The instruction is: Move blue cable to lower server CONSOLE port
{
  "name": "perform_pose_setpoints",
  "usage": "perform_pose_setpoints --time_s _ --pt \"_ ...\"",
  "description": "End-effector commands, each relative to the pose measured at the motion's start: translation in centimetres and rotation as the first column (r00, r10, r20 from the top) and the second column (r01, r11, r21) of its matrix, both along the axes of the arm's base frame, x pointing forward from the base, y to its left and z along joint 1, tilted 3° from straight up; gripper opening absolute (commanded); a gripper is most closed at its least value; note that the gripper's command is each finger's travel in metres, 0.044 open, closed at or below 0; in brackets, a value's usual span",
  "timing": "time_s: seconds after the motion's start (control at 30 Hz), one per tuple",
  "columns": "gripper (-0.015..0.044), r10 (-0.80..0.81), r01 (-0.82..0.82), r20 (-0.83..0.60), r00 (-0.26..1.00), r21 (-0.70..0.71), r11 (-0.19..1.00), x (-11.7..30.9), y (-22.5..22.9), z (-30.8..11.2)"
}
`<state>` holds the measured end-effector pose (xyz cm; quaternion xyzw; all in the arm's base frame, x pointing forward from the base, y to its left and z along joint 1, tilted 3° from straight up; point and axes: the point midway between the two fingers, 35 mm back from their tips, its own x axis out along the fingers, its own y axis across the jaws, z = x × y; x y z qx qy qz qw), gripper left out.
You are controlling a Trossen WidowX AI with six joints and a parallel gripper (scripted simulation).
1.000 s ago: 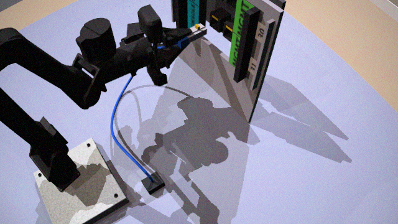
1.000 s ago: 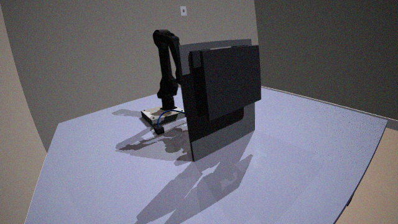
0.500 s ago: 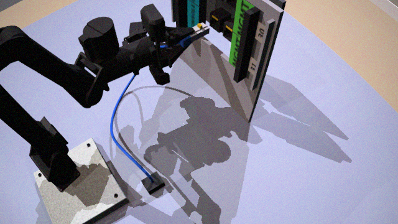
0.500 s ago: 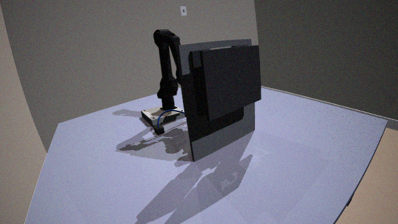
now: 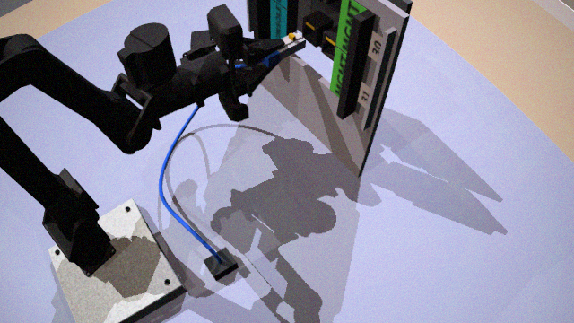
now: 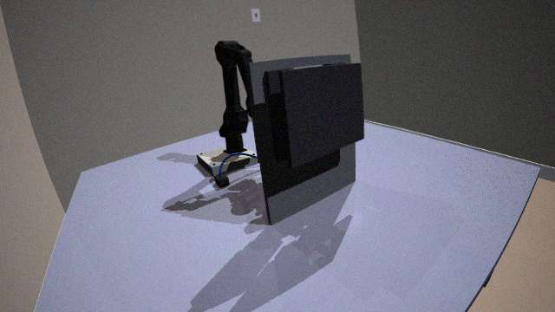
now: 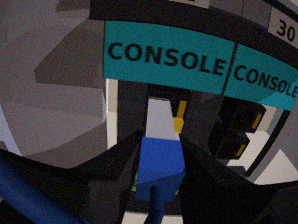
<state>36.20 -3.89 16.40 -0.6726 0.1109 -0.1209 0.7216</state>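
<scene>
Pincer (image 5: 274, 53) (image 7: 158, 139) nearly shut on blue plug (image 5: 271, 59) (image 7: 161, 155); line its clear tip w/ CONSOLE hole (image 7: 169, 92), then push str8.

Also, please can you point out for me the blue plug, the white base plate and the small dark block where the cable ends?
blue plug (image 5: 272, 58) (image 7: 162, 154): top and wrist views, its blue body
white base plate (image 5: 130, 220): top view, a bare corner
small dark block (image 5: 221, 267): top view, its upper face

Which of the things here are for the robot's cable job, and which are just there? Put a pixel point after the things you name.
For the job:
- blue plug (image 5: 272, 59) (image 7: 161, 154), held in the pincer (image 5: 287, 47) (image 7: 158, 139)
- blue cable (image 5: 162, 179) (image 7: 156, 202) (image 6: 234, 153)
- teal CONSOLE labels (image 7: 165, 54), marking where ports are

Just there:
- green MGMT labels (image 5: 344, 51)
- wall plate (image 6: 256, 15) on the wall behind the arm
</scene>
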Motion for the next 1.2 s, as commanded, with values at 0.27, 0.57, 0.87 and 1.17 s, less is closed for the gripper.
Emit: perform_pose_setpoints --time_s 0.27,0.57,0.87,1.17 --pt "0.0 0.005 -0.005 0.017 1.0 0.0 1.0 0.55 -0.25 0.57" --pt "0.0 0.005 -0.005 0.018 1.0 -0.001 1.0 0.86 -0.32 0.58" --pt "0.0 0.005 -0.005 0.018 1.0 -0.001 1.0 1.0 -0.41 0.59" --pt "0.0 0.005 -0.005 0.018 1.0 -0.001 1.0 1.0 -0.41 0.59"
